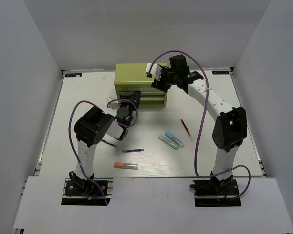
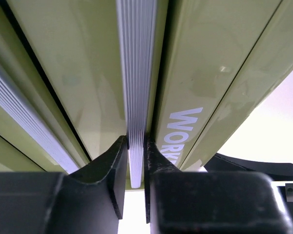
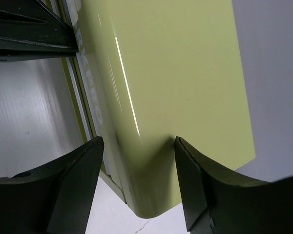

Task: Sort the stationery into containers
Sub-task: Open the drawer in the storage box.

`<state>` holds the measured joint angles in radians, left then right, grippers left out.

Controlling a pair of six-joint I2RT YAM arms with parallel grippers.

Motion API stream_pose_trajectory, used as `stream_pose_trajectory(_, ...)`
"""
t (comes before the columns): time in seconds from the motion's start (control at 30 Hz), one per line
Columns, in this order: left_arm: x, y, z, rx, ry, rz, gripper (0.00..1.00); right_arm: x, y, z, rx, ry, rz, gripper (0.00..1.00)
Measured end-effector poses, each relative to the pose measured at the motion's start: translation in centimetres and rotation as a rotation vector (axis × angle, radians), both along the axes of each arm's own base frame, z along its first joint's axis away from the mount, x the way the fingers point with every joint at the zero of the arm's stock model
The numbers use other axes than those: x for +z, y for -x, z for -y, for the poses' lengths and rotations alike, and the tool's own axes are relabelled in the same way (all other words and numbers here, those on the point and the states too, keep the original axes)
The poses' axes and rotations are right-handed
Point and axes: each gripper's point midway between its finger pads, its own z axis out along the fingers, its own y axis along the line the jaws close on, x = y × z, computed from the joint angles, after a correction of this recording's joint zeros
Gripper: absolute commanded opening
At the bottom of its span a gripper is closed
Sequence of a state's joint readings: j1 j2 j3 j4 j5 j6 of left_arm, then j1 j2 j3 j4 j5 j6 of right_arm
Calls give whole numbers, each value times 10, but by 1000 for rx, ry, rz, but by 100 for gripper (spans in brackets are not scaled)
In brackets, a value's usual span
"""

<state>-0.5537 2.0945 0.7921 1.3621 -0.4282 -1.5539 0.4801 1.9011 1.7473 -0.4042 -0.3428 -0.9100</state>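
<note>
Grip check: left gripper [image 2: 136, 146] clamped on ribbed drawer handle [image 2: 136, 73] of chest [image 1: 132, 75], likely to pull drawer open for loading. Jaws of right gripper [image 3: 139, 141] spread over chest's 3 o'clock top corner, probably bracing; contact unclear. Unsorted stationery [image 1: 174, 138] loose on table [image 1: 83, 92], 6 o'clock of chest.

table [image 1: 88, 97] | rear: chest [image 1: 132, 74] | front: six pens [image 1: 125, 165] scattered

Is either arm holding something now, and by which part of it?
The left gripper has its jaws closed on the ribbed silver drawer handle of the chest, near the handle's middle. The right gripper stands open at the chest's top corner, holding nothing.
</note>
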Motion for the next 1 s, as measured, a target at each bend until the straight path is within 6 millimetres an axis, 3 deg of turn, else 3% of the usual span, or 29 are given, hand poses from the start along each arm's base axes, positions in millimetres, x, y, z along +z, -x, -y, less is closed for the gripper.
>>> stream_pose_trajectory(0.17,0,0,0,7,11,2,1,0,0,0,7,11,2,64)
stream_pose_trajectory(0.57,-5,9,1,-1,14,-4,0,0,-4,-2,5,26,-16,63)
stream_pose_trajectory(1.0,-6,54,-3,-49,-11,-18,0,0,-9,-2,-42,49,-58,63)
